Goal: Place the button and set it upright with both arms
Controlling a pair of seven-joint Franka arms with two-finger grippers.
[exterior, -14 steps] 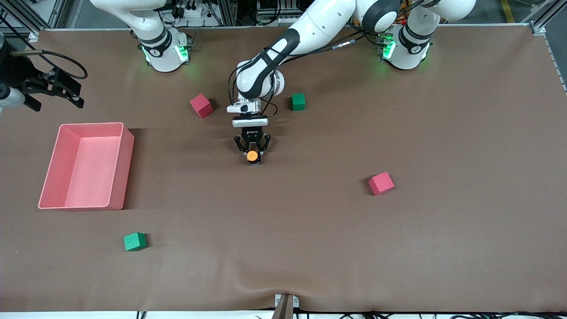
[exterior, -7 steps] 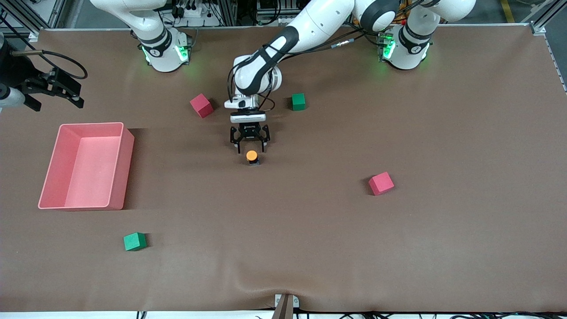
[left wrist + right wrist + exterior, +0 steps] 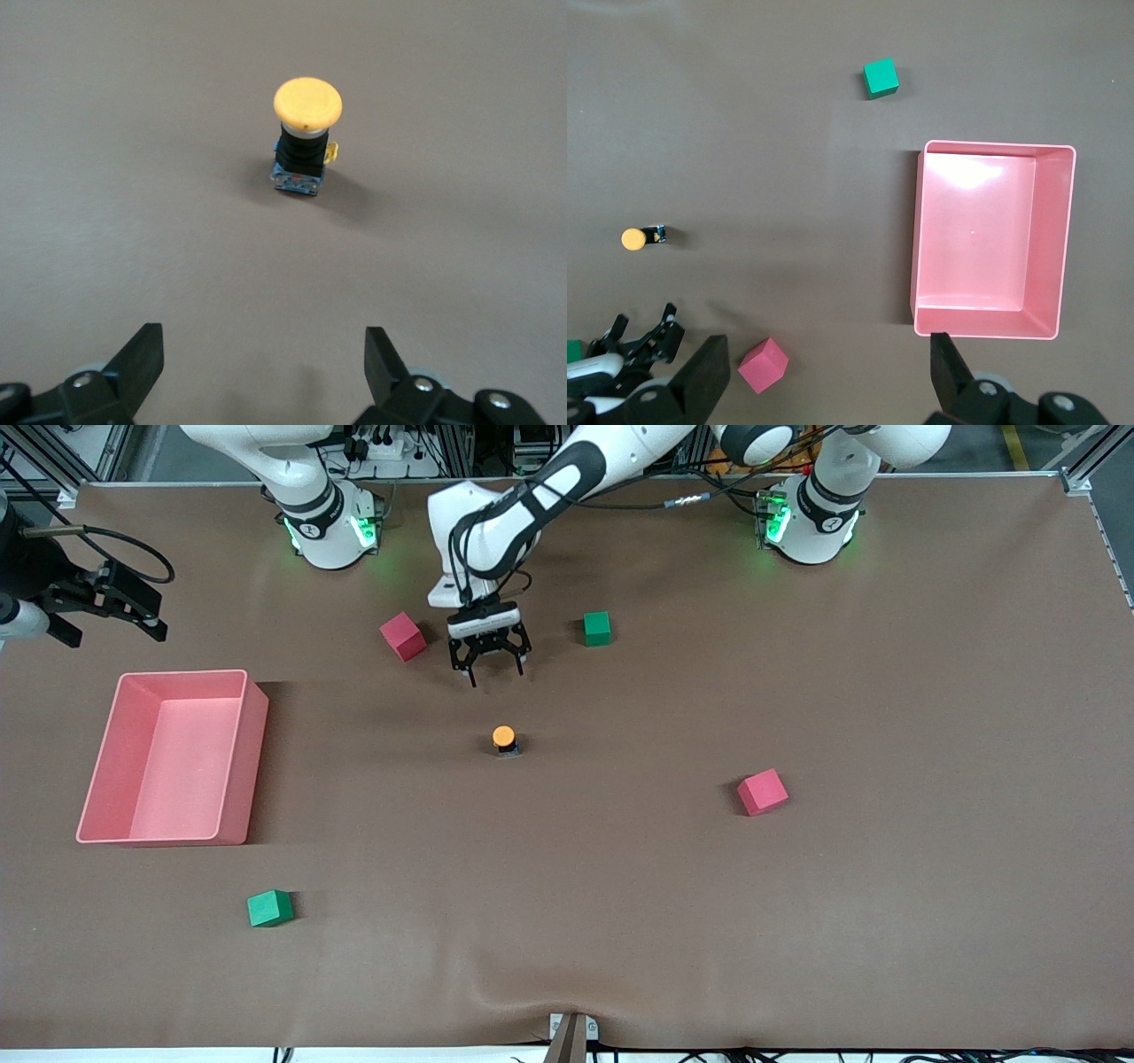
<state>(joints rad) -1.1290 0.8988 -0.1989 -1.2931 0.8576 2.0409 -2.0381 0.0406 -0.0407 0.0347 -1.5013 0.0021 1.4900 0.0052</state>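
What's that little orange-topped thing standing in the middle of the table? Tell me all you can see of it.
It is the button: a round, domed orange cap on a black collar, over a small blocky base with blue and red bits and a yellow tab at one side. It looks plastic. It stands upright on the brown table, cap up, alone; nothing touches it. The open left gripper hangs above the table, clear of it.

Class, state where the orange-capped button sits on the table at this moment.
In the front view the button stands upright on the table's middle, alone, nearer the camera than the open left gripper and the red cube.
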